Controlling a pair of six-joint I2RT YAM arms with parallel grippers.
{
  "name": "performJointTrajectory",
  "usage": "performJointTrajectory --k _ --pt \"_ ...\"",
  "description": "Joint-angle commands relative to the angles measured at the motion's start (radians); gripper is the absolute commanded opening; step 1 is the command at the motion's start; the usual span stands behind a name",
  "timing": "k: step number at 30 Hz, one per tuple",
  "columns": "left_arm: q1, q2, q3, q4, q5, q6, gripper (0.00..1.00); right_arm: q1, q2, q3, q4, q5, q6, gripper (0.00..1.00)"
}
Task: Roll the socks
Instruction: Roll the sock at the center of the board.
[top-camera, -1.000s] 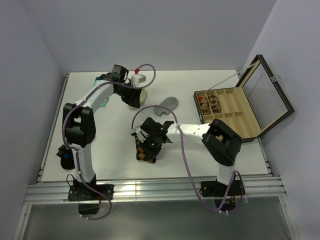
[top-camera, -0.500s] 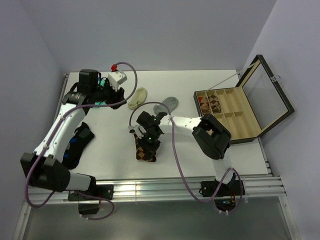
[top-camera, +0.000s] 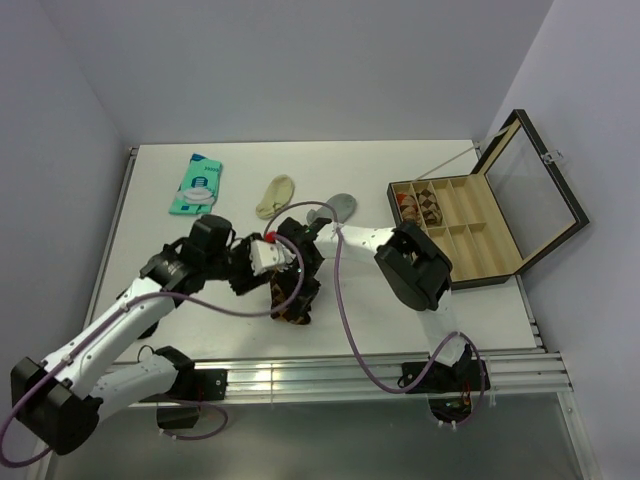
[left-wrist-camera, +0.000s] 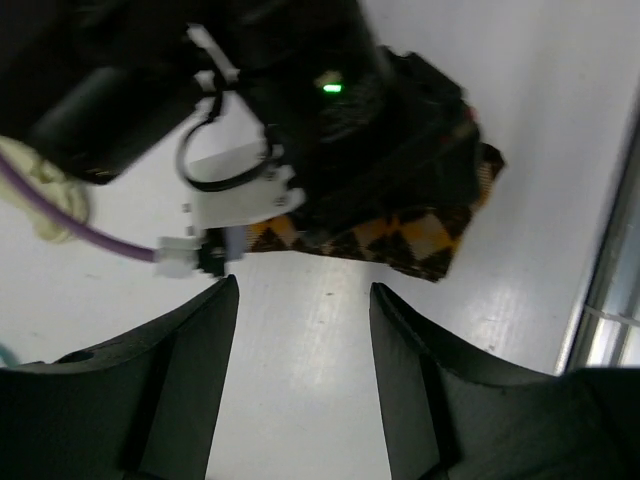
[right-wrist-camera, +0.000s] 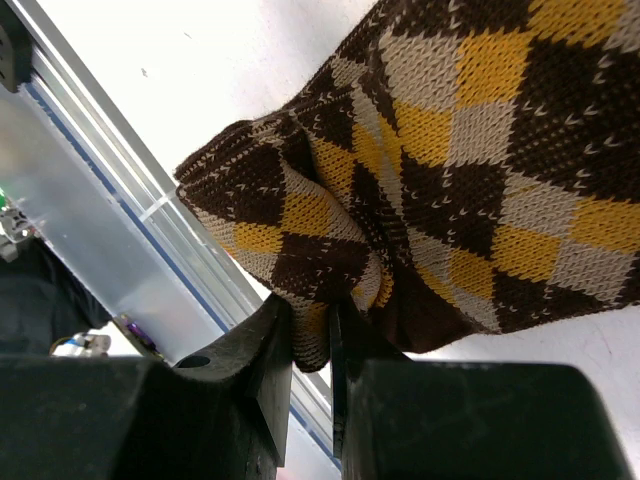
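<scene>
The argyle sock (top-camera: 292, 303) is bunched on the table (top-camera: 420, 310) near its front edge, and a thin fold of it is pinched between the almost closed fingers of the right gripper (right-wrist-camera: 310, 335). The left gripper (left-wrist-camera: 303, 300) is spread wide and empty just beside it. So slim a bite may be lost once the fabric is tugged, and the purple cable (left-wrist-camera: 70, 222) may be snagged by the crowding left arm.

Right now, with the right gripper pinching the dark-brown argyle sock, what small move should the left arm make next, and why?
Probably ease the open left gripper forward onto the near edge of the dark-brown knitted sock with orange diamonds and close. The right gripper pinches a fold of it, while the left one hovers just short, holding nothing.
</scene>
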Motion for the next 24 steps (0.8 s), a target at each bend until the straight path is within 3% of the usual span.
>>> performJointTrajectory --k 1,6,14,24 --pt "-0.106 -0.07 -0.061 0.036 -0.097 0.037 0.61 0.009 0.063 -0.03 0.022 0.048 0.018 0.09" --pt "-0.232 -0.066 -0.168 0.056 -0.123 0.039 0.63 0.009 0.078 -0.04 0.045 0.054 0.031 0.09" --pt "-0.389 0.037 -0.28 0.232 -0.222 -0.03 0.59 0.009 0.078 -0.076 0.084 0.056 0.041 0.1" --pt "-0.404 0.209 -0.281 0.366 -0.255 -0.05 0.52 0.008 0.066 -0.082 0.096 0.064 0.051 0.1"
